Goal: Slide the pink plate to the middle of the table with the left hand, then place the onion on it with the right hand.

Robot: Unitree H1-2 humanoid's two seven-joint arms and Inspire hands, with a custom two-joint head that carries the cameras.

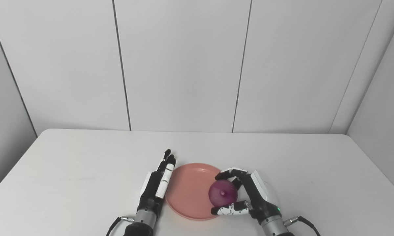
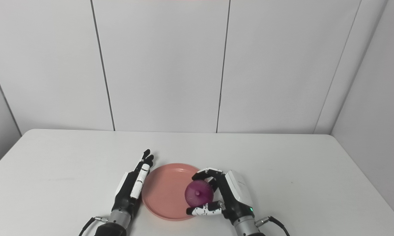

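The pink plate (image 1: 190, 191) lies on the white table (image 1: 85, 164) near the front middle. My left hand (image 1: 157, 185) is open, fingers straight and together, its edge against the plate's left rim. My right hand (image 1: 246, 193) is shut on the purple onion (image 1: 222, 193), fingers and thumb wrapped round it, over the plate's right part. I cannot tell whether the onion touches the plate. In the right eye view the plate (image 2: 166, 193), the onion (image 2: 198, 193), the left hand (image 2: 133, 185) and the right hand (image 2: 226, 195) show the same way.
The table runs wide to both sides and back to a white panelled wall (image 1: 184, 65). Both forearms come in at the bottom edge, with cables by the wrists (image 1: 302, 221).
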